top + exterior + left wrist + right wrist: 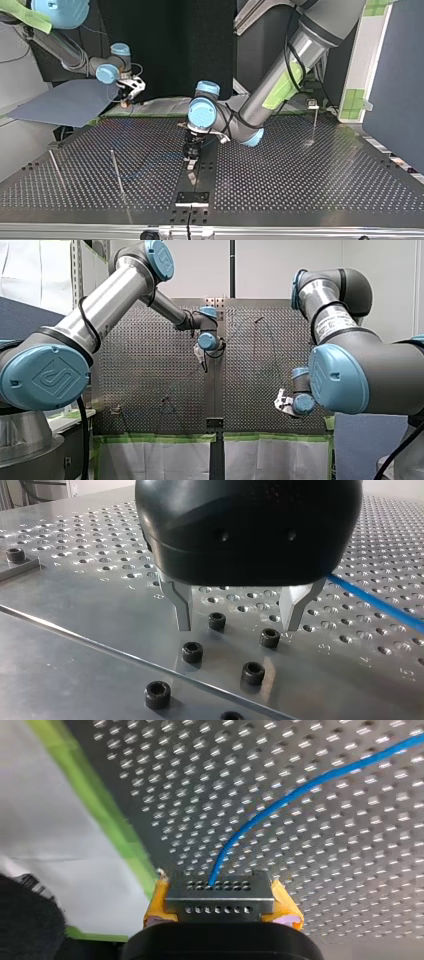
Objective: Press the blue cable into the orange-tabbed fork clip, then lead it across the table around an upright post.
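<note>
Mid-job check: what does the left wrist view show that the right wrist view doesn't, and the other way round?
Only the left wrist view: my left gripper, its metal fingers open with nothing between them, above a cluster of black socket screws. Only the right wrist view: my right gripper, its yellow pads with a perforated metal block between them, plus green tape along the table edge. Both: the blue cable lying over the perforated table; in the left wrist view it passes beside the gripper, not held.
</note>
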`<state>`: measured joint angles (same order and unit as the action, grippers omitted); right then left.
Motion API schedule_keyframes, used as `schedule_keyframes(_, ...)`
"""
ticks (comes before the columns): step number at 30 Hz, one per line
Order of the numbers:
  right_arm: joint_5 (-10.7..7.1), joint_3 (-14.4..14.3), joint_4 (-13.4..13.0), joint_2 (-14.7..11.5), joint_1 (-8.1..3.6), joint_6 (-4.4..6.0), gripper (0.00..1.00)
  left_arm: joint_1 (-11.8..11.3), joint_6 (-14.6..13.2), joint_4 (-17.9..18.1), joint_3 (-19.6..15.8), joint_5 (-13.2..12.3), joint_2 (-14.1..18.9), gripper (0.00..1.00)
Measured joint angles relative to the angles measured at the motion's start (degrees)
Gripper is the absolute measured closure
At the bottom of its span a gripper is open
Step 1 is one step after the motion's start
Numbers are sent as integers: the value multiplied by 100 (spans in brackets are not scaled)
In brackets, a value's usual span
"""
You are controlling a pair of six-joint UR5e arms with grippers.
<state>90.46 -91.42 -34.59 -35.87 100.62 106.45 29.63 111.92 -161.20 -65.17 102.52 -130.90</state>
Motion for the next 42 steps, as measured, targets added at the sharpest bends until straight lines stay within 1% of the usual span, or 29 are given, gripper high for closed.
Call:
schedule_keyframes(9,97,-1,-212,441,-34,5,100,-6,1,0,-1,0,0,14)
schedule_keyframes(15,220,2,-384,769,-83,15,100,-15,1,0,0,-3,0,14)
schedule_keyframes(19,265,0,-507,965,-123,37,100,-15,1,0,-1,-4,0,14)
schedule_keyframes(24,281,-1,-572,1057,-154,58,100,-16,2,0,0,-7,0,14)
schedule_keyframes(29,284,2,-763,1195,-293,117,100,-17,2,0,3,-9,0,14)
schedule_keyframes(35,259,42,-957,1324,-416,163,100,-17,5,-1,5,-9,0,14)
schedule_keyframes(42,246,142,-968,1415,-501,167,100,-30,5,-8,0,-6,0,14)
